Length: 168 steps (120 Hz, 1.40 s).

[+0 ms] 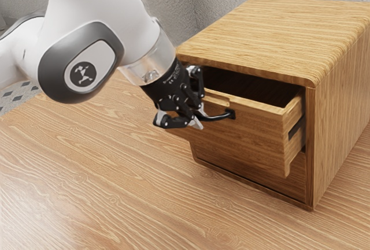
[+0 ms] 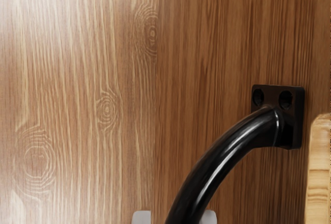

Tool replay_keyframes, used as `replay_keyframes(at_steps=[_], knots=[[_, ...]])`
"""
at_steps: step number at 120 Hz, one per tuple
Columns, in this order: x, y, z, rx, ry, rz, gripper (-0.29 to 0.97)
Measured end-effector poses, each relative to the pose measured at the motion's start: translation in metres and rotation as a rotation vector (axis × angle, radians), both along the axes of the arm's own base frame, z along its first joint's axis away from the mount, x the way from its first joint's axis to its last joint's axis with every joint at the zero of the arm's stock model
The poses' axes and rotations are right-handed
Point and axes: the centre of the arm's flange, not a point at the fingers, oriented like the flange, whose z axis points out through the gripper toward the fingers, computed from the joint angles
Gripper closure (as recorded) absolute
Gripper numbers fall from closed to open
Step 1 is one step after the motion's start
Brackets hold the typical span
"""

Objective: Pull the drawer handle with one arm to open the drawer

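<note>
A light wooden cabinet (image 1: pixel 277 30) stands on the table, its upper drawer (image 1: pixel 248 140) pulled partly out, with a dark gap showing above the drawer front. A black curved handle (image 1: pixel 222 115) is fixed to that front. My black gripper (image 1: pixel 193 122) comes in from the exterior view's left and is shut on the handle's end. In the wrist view the handle (image 2: pixel 227 151) arches from its two-screw mount (image 2: pixel 278 100) down between my pale fingertips (image 2: pixel 140 217), which hold it from both sides, clear of the drawer front (image 2: pixel 103 79).
The cabinet rests on a wooden tabletop (image 1: pixel 115 192) that spreads wide in front and to the exterior view's left. My white arm (image 1: pixel 81 36) fills the upper left. A lower panel (image 1: pixel 254 172) sits flush under the drawer.
</note>
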Motion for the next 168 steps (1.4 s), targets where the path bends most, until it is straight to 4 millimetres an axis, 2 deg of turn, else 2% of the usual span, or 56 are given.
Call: replay_keyframes(at_steps=[27,52,135,168], knots=[[-0.017,0.000,-0.005,-0.001,0.008,0.006,0.77],[-0.030,0.000,-0.001,-0.001,-0.001,0.014,0.77],[-0.108,-0.009,0.006,0.040,-0.051,0.038,0.77],[-0.125,-0.009,0.000,0.041,-0.046,0.050,0.78]])
